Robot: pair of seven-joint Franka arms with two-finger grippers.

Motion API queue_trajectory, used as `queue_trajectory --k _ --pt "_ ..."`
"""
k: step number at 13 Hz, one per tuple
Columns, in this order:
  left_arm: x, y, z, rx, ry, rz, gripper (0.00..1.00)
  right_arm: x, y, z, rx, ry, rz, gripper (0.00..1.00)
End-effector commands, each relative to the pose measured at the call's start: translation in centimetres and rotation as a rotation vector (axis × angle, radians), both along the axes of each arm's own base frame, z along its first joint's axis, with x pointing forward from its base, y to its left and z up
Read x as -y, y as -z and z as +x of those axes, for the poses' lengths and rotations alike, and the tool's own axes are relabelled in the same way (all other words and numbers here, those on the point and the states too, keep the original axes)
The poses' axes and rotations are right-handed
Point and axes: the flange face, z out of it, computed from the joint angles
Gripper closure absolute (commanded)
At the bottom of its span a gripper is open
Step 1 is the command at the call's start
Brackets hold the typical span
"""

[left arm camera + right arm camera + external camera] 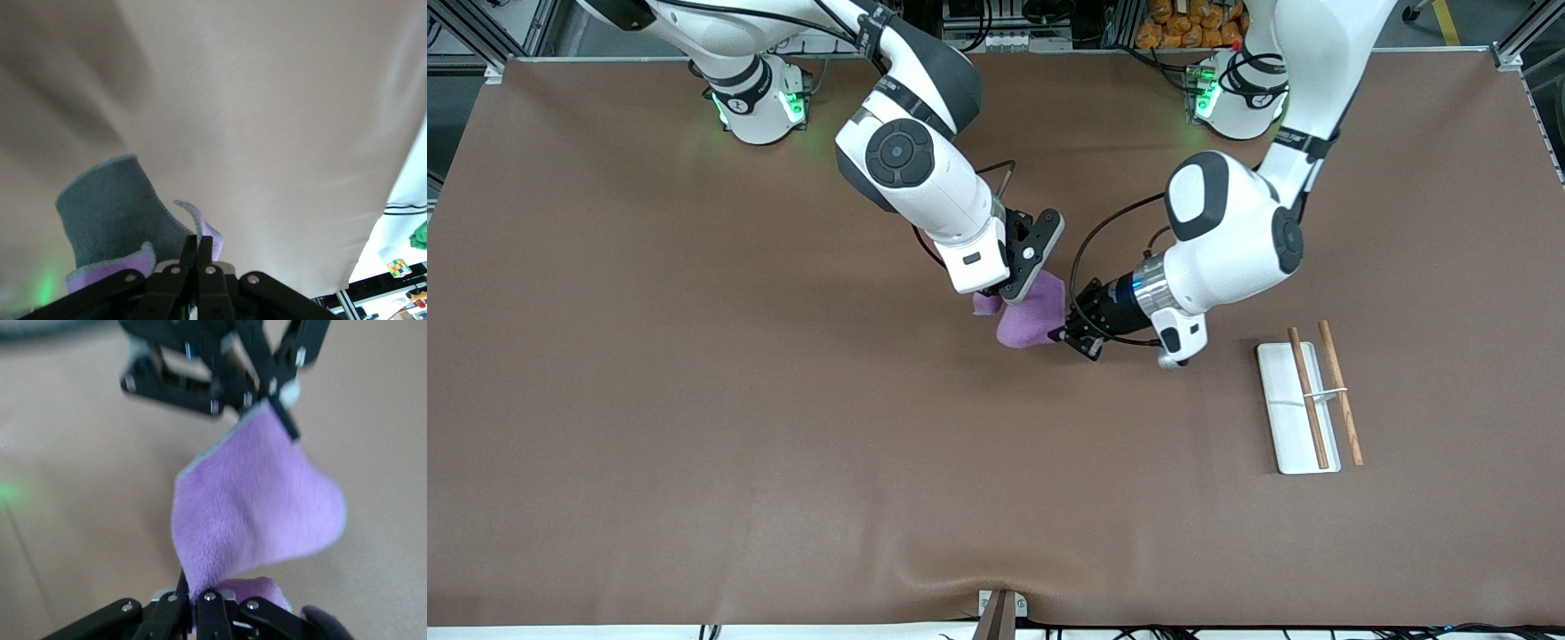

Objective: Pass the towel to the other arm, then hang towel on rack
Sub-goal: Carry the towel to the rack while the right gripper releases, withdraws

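Note:
The purple towel (1032, 316) hangs in the air between my two grippers, over the middle of the table. My right gripper (996, 298) is shut on one end of it; in the right wrist view the towel (257, 507) rises from my closed right gripper (193, 585). My left gripper (1072, 336) is shut on the other end; in the left wrist view its closed tips (198, 241) pinch the towel's edge (113, 207). The left gripper (267, 393) also shows in the right wrist view, holding the towel's corner. The rack (1294, 418) lies toward the left arm's end of the table.
The rack's white base carries two brown rods (1341, 391) joined by a thin metal crosspiece (1329, 392). A brown cloth (694, 400) covers the whole table. A small fixture (1000, 613) sits at the table edge nearest the front camera.

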Motion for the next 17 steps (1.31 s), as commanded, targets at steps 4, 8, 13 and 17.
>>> queue_trajectory --k 4,8,13,17 --pt "-5.8 -8.6 2.6 0.097 0.081 0.104 1.0 0.2 -0.2 0.0 -0.013 -0.001 0.006 0.0" --pt "-11.8 -10.6 4.4 0.13 0.244 0.177 1.0 0.2 -0.3 0.0 -0.013 0.001 0.006 0.0" --pt "-16.4 -9.1 5.0 0.217 0.532 0.346 1.0 0.7 -0.3 -0.1 -0.036 -0.001 -0.021 0.0" --pt "-17.8 -9.7 5.5 0.28 0.652 0.409 1.0 6.2 -0.3 3.6 -0.071 0.058 -0.078 0.0"
